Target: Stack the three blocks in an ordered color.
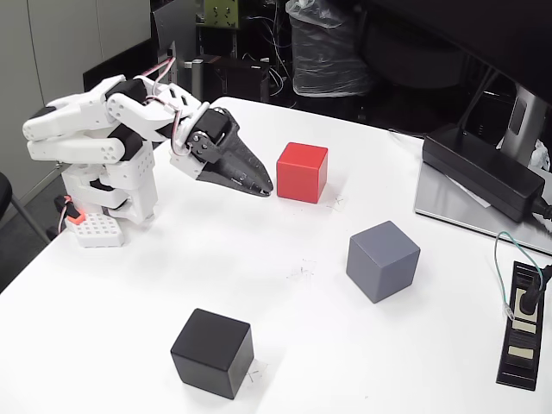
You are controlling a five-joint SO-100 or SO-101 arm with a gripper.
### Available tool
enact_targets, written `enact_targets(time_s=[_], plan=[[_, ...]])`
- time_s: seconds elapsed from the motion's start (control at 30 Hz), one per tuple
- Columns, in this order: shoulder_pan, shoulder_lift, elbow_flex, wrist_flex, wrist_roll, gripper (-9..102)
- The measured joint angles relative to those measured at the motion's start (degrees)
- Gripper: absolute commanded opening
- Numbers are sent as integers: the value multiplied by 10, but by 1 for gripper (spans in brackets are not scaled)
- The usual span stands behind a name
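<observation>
Three cubes sit apart on the white table. The red block is farthest back, near the centre. The blue-grey block lies to the right of centre. The black block rests near the front edge. My white arm is folded at the left, and its dark gripper points down-right, its tip just left of the red block, a small gap away. The fingers appear closed together with nothing between them.
A long black power brick lies on a monitor base at the right. A black power strip with a green cable sits at the right edge. The arm's base is clamped at the table's left edge.
</observation>
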Motion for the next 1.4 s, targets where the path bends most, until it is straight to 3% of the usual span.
enact_targets(time_s=[0.9,1.4], plan=[[2,0,0,-2,1,1],[2,0,-23,0,-152,2]])
